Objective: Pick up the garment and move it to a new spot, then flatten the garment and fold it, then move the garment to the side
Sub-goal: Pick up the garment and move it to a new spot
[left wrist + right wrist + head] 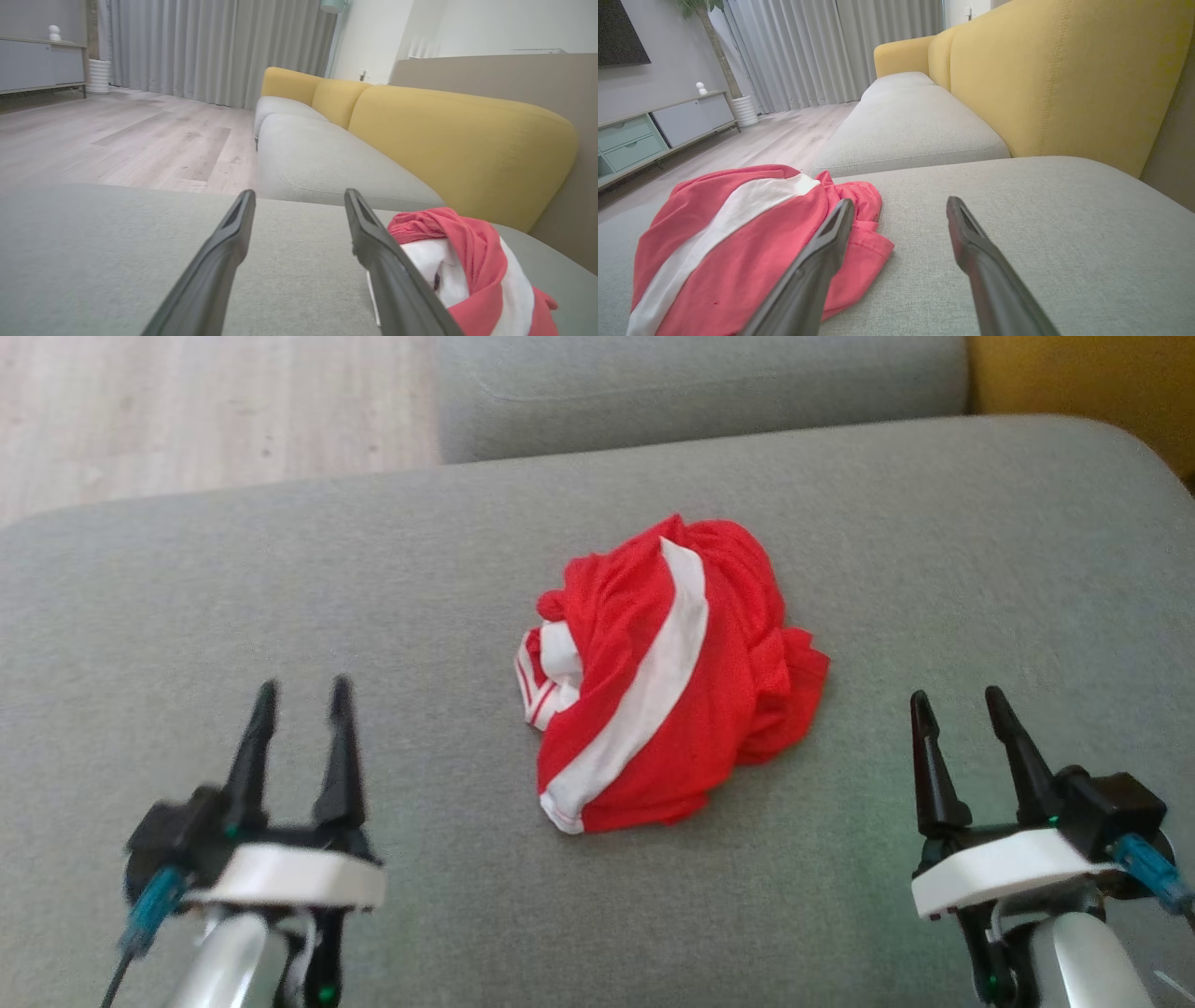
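Red-and-white garment (667, 681) lies crumpled at the centre of the grey seat cushion (280, 588). Left gripper (304, 686) and right gripper (956, 695) flank it toward the near edge, both released, empty, clear of the cloth.

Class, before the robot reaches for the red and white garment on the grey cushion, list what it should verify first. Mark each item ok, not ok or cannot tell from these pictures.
1. left gripper open and holding nothing: ok.
2. right gripper open and holding nothing: ok.
3. garment lies between the two grippers, touched by neither: ok.
4. Garment flat enough to fold: not ok, it is a crumpled heap.
5. Room on the cushion for a new spot: ok, bare grey fabric on both sides.
6. Which edge is hem or waistband: cannot tell.
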Controlling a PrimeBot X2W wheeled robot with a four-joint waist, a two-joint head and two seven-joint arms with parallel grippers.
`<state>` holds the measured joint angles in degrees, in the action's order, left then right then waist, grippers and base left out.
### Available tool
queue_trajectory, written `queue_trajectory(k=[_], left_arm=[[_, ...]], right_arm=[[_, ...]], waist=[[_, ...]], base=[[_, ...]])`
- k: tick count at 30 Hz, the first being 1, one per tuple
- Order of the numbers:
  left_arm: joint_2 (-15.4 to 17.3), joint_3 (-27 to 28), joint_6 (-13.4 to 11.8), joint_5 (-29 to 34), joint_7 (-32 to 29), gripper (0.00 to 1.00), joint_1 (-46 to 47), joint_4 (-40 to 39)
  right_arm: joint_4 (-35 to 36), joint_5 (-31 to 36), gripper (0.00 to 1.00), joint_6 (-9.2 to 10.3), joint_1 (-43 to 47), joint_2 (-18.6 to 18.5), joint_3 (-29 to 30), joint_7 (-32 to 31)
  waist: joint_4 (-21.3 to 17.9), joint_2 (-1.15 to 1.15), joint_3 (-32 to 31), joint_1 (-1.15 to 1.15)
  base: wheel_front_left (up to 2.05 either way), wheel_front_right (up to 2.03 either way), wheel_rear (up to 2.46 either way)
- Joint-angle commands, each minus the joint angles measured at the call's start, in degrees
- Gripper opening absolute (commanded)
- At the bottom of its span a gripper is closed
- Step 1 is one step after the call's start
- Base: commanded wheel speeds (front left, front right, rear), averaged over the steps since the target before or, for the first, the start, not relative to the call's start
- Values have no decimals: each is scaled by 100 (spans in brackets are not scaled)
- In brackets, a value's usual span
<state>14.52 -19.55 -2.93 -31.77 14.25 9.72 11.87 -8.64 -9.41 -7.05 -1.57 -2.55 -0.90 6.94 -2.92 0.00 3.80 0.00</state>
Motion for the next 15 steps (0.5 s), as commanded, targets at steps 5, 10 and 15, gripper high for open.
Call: queue_trajectory(k=[5,10,15], left_arm=[[145,674,-96,197,71,100,-365,-366],[146,852,-113,392,73,100,-784,-393],[232,756,-128,548,33,100,-948,-380]], right_arm=[[260,77,100,-44,12,-32,-145,-183],[289,76,100,-44,126,-32,-135,-342],[330,74,100,-44,204,-32,-119,-450]], waist=[[246,0,-198,0],[346,0,-269,0],[405,0,-285,0]], base=[[0,0,0],[0,0,0],[0,0,0]])
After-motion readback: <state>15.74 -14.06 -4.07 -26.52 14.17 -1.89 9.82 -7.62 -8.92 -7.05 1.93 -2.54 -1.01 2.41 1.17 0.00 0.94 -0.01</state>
